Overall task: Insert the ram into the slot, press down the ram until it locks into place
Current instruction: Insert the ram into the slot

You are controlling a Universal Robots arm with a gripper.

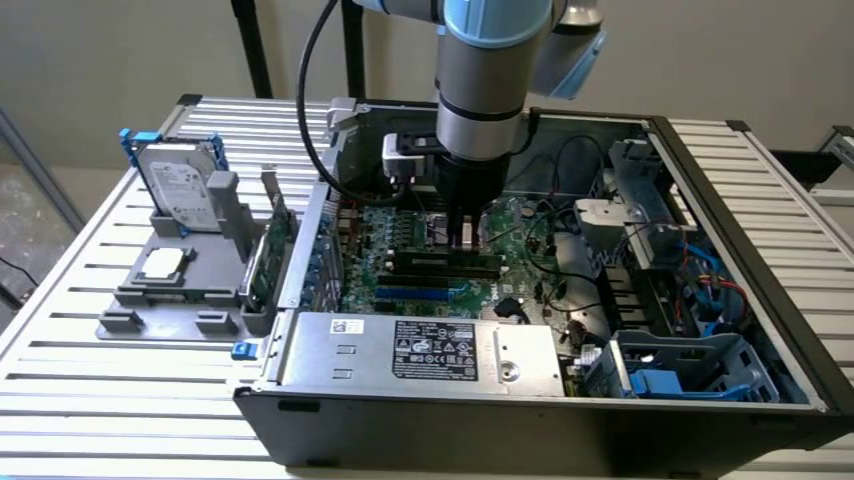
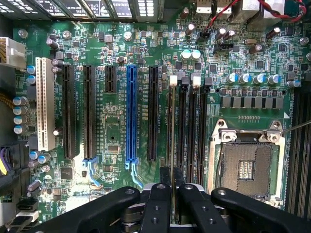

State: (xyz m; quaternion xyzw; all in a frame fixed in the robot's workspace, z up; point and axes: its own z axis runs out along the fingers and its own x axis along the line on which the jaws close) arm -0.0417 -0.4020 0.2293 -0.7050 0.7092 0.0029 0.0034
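Green circuit board, long, thin and flat, the ram (image 2: 172, 126) is seen edge-on in the wrist view as a pale line standing upright along the long narrow black plastic slot (image 2: 168, 145). This slot is the outermost of a bank of like black slots, on the side toward the bright blue socket (image 2: 131, 114). The black two-fingered gripper (image 2: 171, 175) is closed on the ram, with its fingers (image 2: 160, 204) pinched against the two flat faces. Whether the lower edge is already seated in the slot cannot be told. In the exterior view the gripper (image 1: 465, 238) is lowered into the open black computer case (image 1: 747, 250), which is set on the slatted metal worktop (image 1: 80, 330), directly over the green motherboard (image 1: 400, 250). The ram is judged light and stiff along its length, yet thin and fragile. It is best held by its flat faces near the top edge and kept square to the slot. A tilted push could bend it or strain the small white end clip (image 2: 173, 80).
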